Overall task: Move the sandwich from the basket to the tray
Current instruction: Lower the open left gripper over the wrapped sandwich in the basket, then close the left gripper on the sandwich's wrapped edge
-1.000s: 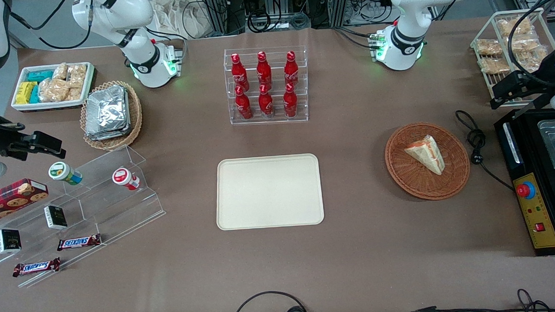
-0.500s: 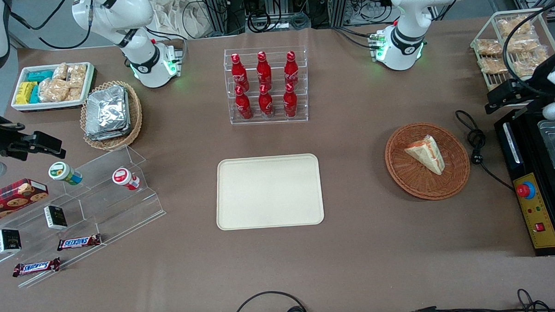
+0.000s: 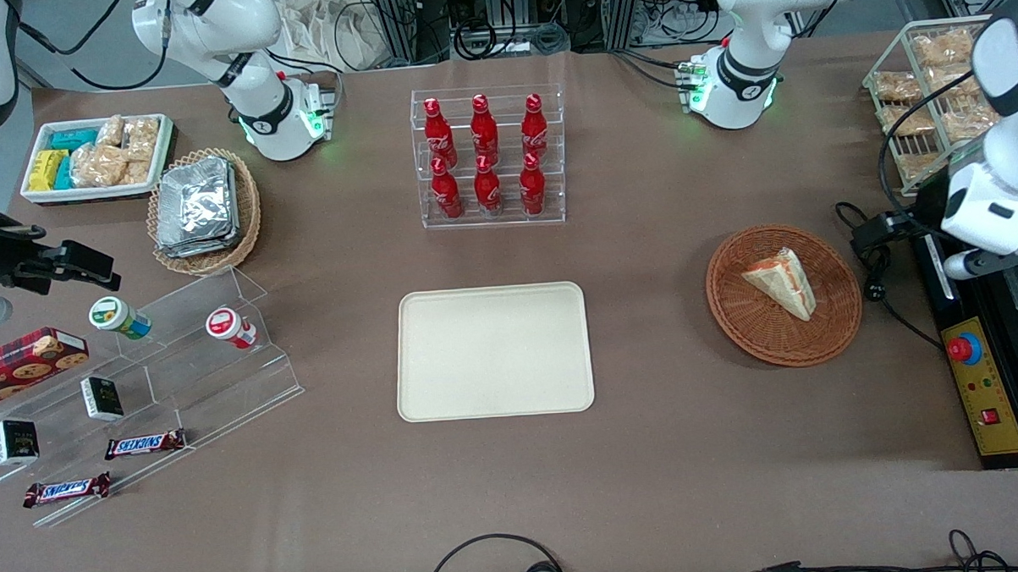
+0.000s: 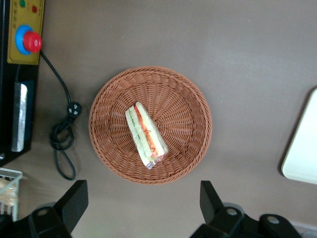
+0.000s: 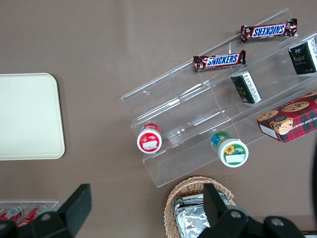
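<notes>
The sandwich lies in the reddish-brown wicker basket, its red and green filling edge showing in the left wrist view. The cream tray lies bare at the table's middle, well apart from the basket. My left gripper is open and empty, held high, looking down on the basket from beside it. Its wrist hangs over the table's edge at the working arm's end, beside the basket. A corner of the tray shows in the left wrist view.
A black appliance with a red button and a coiled black cable lie beside the basket. A wire rack of snack packets stands farther back. A rack of red bottles stands farther from the camera than the tray.
The left arm has come lower and turned a little. The sandwich, basket and tray have not moved.
</notes>
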Robot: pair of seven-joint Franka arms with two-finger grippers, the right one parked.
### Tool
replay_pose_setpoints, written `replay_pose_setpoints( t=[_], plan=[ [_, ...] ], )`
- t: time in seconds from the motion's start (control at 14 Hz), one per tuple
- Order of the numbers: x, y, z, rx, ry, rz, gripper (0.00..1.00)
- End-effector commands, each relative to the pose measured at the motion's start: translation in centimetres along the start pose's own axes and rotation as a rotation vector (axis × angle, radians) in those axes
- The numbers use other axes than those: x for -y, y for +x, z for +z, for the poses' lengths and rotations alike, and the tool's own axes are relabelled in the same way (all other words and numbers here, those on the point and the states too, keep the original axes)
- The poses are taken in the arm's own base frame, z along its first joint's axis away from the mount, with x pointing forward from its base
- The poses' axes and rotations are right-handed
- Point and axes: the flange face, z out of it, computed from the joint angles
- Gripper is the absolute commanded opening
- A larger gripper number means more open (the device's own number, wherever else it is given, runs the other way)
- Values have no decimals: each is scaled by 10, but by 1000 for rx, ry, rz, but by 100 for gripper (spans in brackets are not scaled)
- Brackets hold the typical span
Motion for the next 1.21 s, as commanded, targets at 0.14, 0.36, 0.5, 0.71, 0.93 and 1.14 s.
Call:
replay_pose_setpoints(
  t=[0.14, 0.36, 0.5, 0.71, 0.93, 1.14],
  plan=[
    [-15, -37, 68, -60, 54, -145, 100],
    [-30, -49, 104, -83, 79, -217, 100],
    [-27, -55, 122, -87, 75, -242, 100],
    [-22, -66, 149, -105, 60, -281, 100],
    [-18, -74, 173, -131, 37, -335, 100],
    [-10, -79, 192, -139, 25, -356, 100]
  ],
)
